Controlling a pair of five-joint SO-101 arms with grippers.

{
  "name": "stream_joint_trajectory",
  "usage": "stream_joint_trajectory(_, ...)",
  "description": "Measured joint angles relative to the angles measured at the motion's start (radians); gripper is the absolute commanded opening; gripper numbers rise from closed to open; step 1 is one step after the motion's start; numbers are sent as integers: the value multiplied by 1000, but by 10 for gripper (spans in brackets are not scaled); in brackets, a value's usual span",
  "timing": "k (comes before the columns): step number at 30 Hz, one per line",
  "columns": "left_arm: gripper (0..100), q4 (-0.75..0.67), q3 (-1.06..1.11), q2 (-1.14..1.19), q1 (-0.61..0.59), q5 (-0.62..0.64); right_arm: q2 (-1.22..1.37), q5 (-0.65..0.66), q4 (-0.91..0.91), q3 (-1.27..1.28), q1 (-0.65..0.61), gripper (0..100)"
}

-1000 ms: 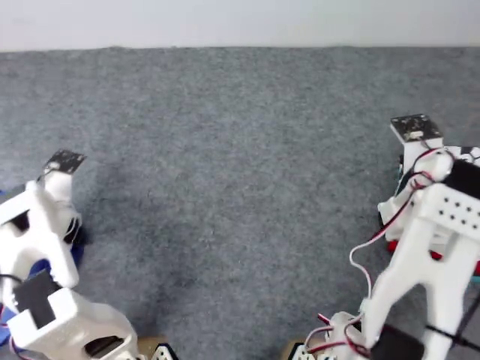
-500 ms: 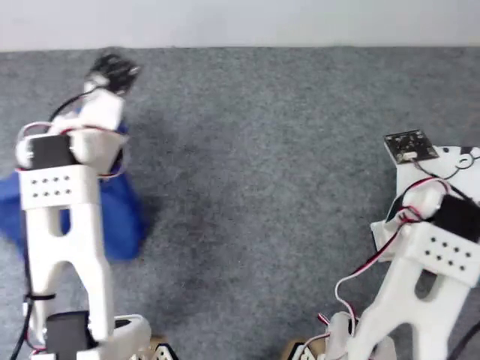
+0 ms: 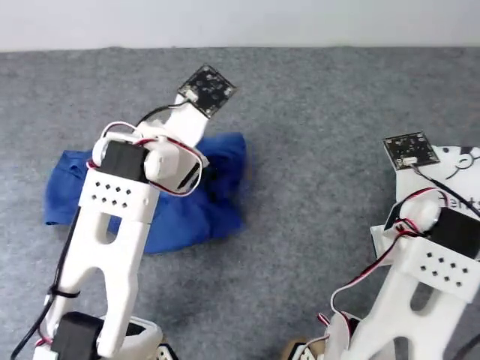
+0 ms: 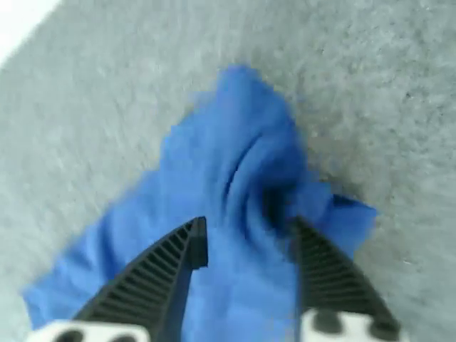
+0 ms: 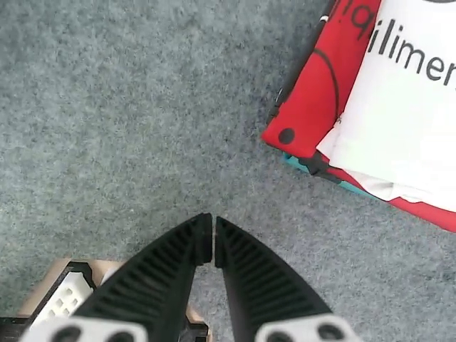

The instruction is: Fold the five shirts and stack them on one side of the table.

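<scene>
Spreading the crumpled blue shirt flat comes first: the left pincer, jaws apart above its bunched ridge, has just let go, so the right should grip it next; right pincer sits closed.

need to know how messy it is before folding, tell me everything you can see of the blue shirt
The blue shirt is soft, plain cloth, crumpled and unfolded, lying on the grey table toward the left-centre. Its middle is bunched into a twisted ridge, and the left gripper is open above it, drawing away.
</scene>
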Motion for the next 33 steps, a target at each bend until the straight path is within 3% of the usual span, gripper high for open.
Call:
stream_joint_trajectory(3,236,83,-11,-3,-20,12,0,0,0,0,-6,12)
stream_joint_trajectory(7,235,183,-51,-8,-98,18,0,0,0,0,-104,12)
stream_joint_trajectory(15,235,238,-110,-8,-494,-15,66,-123,0,0,-532,11)
stream_joint_trajectory(20,235,265,-110,-8,-769,-109,233,-160,-26,0,-798,25)
stream_joint_trajectory(24,235,267,-110,-8,-937,-164,396,-161,-74,-94,-964,113)
stream_joint_trajectory(33,235,267,-110,-8,-1083,-213,867,-161,-161,-500,-1227,191)
